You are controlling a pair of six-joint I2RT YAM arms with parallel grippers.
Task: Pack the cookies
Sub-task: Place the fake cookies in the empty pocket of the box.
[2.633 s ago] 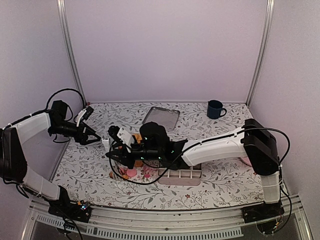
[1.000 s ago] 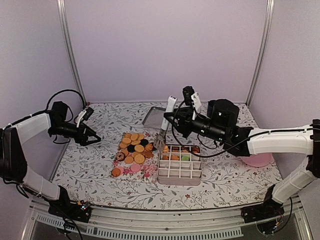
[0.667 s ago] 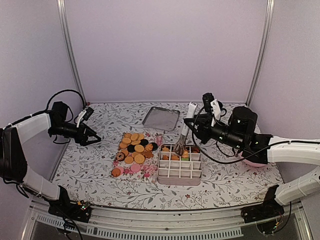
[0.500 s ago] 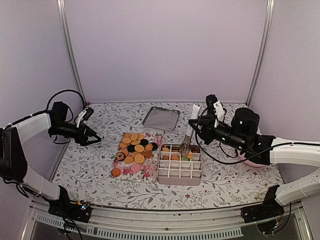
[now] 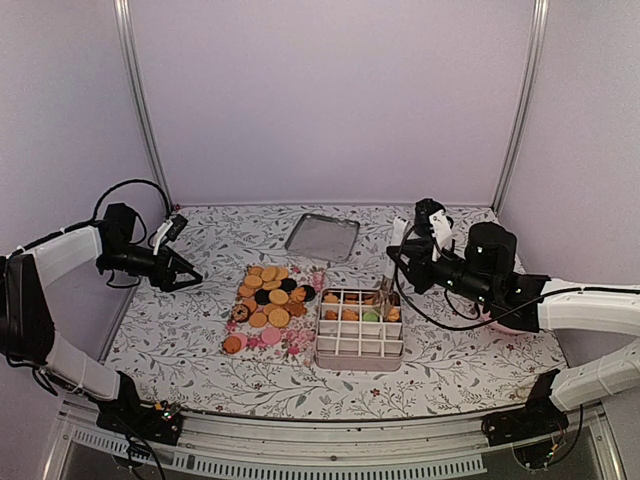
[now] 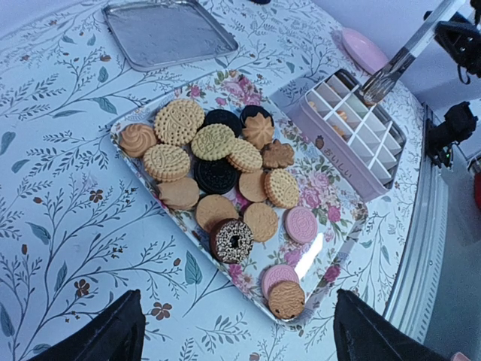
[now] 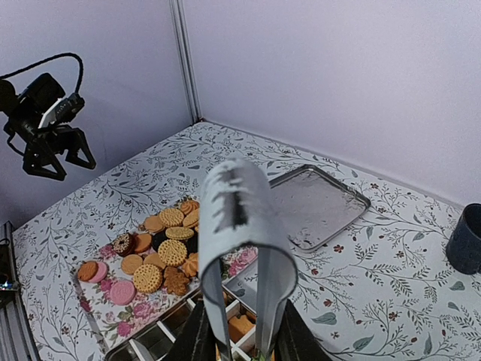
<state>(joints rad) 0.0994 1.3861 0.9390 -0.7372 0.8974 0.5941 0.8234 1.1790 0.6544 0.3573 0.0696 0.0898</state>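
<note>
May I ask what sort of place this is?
Probably a robot test booth, not a kitchen: plain walls on aluminium posts, two arms bolted to a rail, cookies staged on a floral tray.

Table (image 5: 200, 350) carries platter (image 6: 331, 218), divided box (image 5: 360, 353), metal tray (image 5: 322, 237), mug (image 7: 466, 241).

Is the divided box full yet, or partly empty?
Partly filled: in the divided box, far cells hold cookies; near rows look empty.

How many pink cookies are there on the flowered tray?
2, both on the flowered tray: one pink cookie by its long edge, another pink cookie at its corner, touching a brown cookie. None looks hidden there.
</note>
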